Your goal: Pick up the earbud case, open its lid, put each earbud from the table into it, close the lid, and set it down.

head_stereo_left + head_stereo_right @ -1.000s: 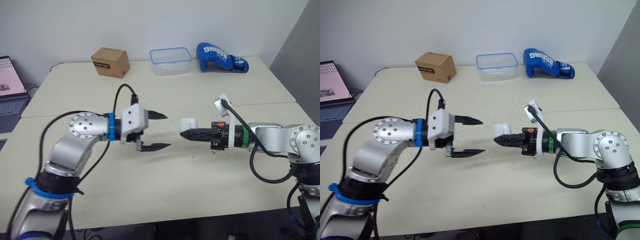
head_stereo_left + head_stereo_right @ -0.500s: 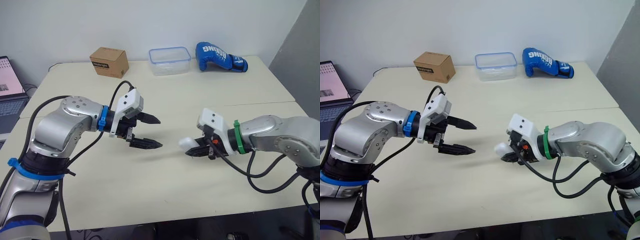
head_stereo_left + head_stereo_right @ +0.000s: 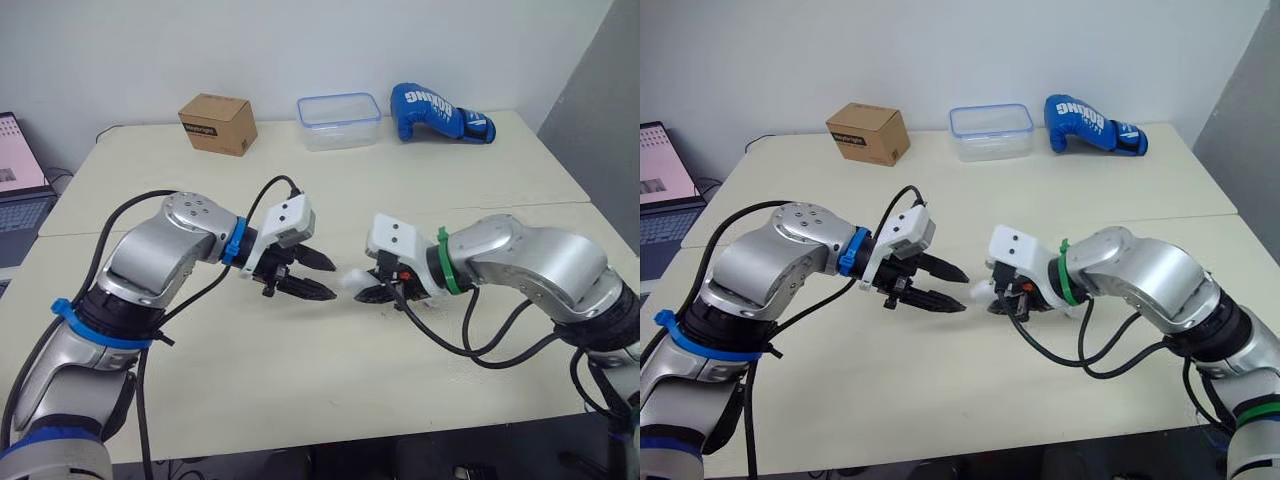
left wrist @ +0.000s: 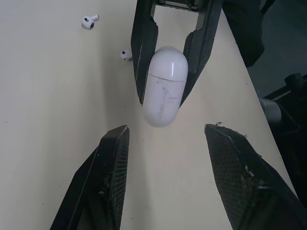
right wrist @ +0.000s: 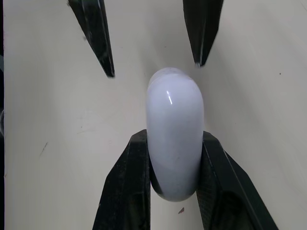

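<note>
Earbud case (image 4: pixel 165 86) pinched in right jaws — left jaws spread; glove (image 3: pixel 440 112) reads "BOXING".

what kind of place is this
Probably a lab or office workroom: a plain table, an open laptop beside it, and odd props such as a cardboard box and boxing glove.

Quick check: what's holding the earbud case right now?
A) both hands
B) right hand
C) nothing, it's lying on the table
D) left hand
B: the right hand is shut on the earbud case, while the open left hand stands apart from it.
</note>
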Motion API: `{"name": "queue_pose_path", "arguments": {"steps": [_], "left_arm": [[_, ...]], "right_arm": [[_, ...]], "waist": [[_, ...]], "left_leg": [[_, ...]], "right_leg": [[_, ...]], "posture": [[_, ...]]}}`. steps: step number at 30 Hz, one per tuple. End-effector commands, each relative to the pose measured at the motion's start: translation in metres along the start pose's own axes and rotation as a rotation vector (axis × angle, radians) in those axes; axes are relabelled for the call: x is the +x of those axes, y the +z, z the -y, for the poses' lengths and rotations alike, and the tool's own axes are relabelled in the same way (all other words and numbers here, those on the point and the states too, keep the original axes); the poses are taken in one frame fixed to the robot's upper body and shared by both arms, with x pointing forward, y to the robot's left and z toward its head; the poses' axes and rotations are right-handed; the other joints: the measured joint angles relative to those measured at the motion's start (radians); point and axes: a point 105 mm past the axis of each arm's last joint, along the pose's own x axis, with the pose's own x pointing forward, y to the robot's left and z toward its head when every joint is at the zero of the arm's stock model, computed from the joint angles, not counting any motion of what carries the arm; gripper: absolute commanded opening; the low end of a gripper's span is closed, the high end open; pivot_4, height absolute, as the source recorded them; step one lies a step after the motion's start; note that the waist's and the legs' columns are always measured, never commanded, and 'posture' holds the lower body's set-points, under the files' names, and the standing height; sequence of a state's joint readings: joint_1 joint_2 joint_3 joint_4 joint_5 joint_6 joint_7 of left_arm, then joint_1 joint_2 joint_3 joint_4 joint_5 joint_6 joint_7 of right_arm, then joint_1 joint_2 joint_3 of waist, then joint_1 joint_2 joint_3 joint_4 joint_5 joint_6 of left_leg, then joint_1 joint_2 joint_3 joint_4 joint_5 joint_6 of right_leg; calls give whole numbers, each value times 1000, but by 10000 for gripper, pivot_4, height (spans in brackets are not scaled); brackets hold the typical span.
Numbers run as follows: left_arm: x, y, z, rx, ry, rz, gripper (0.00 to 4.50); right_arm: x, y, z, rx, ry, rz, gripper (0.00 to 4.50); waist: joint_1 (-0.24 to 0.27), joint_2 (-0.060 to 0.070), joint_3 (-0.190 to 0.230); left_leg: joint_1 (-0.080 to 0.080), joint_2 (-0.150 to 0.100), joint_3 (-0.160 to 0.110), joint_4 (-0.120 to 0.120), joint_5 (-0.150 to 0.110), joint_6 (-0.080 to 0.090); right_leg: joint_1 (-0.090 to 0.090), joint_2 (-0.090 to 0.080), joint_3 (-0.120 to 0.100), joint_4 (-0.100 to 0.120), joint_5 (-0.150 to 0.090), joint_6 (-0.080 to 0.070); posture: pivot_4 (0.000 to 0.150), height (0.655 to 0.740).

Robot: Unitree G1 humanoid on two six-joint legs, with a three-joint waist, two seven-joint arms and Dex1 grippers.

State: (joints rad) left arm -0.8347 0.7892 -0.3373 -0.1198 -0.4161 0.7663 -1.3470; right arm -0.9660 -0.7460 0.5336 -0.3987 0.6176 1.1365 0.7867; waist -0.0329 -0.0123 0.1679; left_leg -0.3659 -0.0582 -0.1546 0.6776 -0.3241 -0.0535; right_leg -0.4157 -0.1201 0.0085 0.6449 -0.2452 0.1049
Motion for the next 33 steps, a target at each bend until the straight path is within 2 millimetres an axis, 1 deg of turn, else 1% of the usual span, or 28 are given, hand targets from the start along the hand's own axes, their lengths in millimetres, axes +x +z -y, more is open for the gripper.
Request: {"name": "queue_pose_path", "arguments": {"steps": [1, 6, 14, 18, 33], "left_arm": [[-1, 8, -2, 41, 2, -9, 25481], [1, 6, -4, 38, -3, -23, 25481], [0, 8, -4, 30, -22, -37, 25481], [2, 8, -1, 27, -42, -46, 25481], [7, 4, 1, 30, -57, -65, 25481]], "right_arm": [[-1, 12, 1, -50, -4, 3, 8142], [4, 16, -2, -77, 15, -5, 8142], [8, 15, -5, -90, 35, -26, 8142], [10, 14, -2, -83, 27, -39, 8142], [10, 22, 3, -75, 9, -35, 8142]], "waist": [[0, 0, 0], [0, 0, 0], [0, 0, 0], [-1, 0, 0], [-1, 0, 0]], "left_leg": [[0, 0, 0, 0, 0, 0], [0, 0, 0, 0, 0, 0], [-1, 0, 0, 0, 0, 0], [-1, 0, 1, 0, 0, 0], [-2, 0, 2, 1, 0, -1]], "right_leg": [[0, 0, 0, 0, 0, 0], [-1, 0, 0, 0, 0, 0], [-1, 0, 0, 1, 0, 0], [-2, 0, 1, 1, 0, 0], [-4, 0, 2, 2, 0, 0]], "posture": [[1500, 7307], [1500, 7307], [1500, 7307], [1500, 7307], [1500, 7307]]}}
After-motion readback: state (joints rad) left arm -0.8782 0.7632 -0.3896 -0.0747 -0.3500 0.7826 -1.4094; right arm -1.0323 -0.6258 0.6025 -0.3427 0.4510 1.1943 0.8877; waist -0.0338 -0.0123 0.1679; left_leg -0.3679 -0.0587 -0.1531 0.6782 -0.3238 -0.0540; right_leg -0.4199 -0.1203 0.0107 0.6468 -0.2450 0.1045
